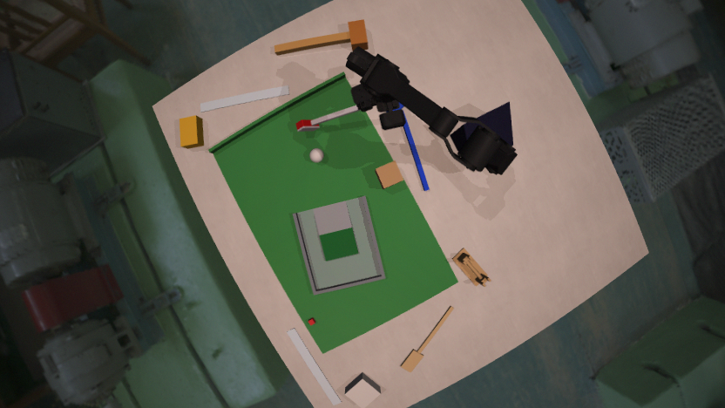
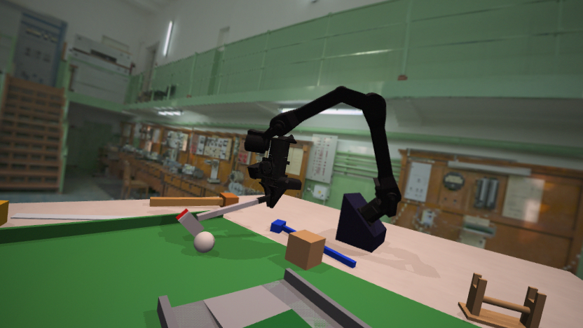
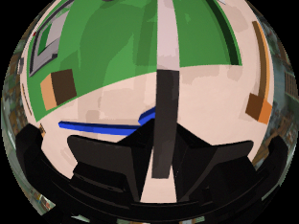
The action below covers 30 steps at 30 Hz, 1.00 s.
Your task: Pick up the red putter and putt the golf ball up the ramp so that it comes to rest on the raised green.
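gripper (image 2: 272,200) clamped on red putter (image 1: 329,118) shaft end | putter head over green mat (image 1: 283,213), just behind golf ball (image 1: 316,155) | not touching

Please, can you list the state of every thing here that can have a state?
Black jaws gripper: shut on the putter shaft.
Red-headed putter with grey shaft: held, head lifted behind the ball.
White golf ball: resting on the green mat, not on the raised green.
Blue mallet: lying on the table.

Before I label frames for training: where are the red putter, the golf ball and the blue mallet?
red putter (image 1: 305,125): top view, red head.
golf ball (image 2: 203,242): exterior view, ball's middle.
blue mallet (image 1: 416,161): top view, mid handle.
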{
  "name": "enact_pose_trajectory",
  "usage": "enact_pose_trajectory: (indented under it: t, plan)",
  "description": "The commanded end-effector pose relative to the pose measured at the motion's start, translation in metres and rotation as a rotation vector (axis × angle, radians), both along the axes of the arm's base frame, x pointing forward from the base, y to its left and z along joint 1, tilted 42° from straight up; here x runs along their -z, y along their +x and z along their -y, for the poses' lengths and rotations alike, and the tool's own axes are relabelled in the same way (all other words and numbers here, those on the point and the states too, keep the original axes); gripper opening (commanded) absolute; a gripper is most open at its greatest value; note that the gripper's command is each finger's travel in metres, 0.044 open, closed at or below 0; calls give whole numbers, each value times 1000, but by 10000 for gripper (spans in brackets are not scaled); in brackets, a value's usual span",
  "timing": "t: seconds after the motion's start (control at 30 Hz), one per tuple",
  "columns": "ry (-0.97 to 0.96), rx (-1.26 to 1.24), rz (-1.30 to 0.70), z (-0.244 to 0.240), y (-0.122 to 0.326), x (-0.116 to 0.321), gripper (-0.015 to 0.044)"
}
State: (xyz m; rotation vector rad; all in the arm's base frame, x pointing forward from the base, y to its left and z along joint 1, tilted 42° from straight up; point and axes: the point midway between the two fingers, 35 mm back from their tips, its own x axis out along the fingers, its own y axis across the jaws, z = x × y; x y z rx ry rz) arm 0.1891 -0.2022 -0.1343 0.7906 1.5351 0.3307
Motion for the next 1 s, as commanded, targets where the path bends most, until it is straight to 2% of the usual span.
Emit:
enact_pose_trajectory:
  t: [0.0, 0.27, 0.57, 0.97]
  plan:
    - [-9, 0, -1, 5, 0, 1, 0]
    - [-3, -2, -1, -4, 4, -6, 0]
    - [0, 0, 0, -94, 38, -84, 0]
    - [-1, 0, -1, -72, 38, -111, 0]
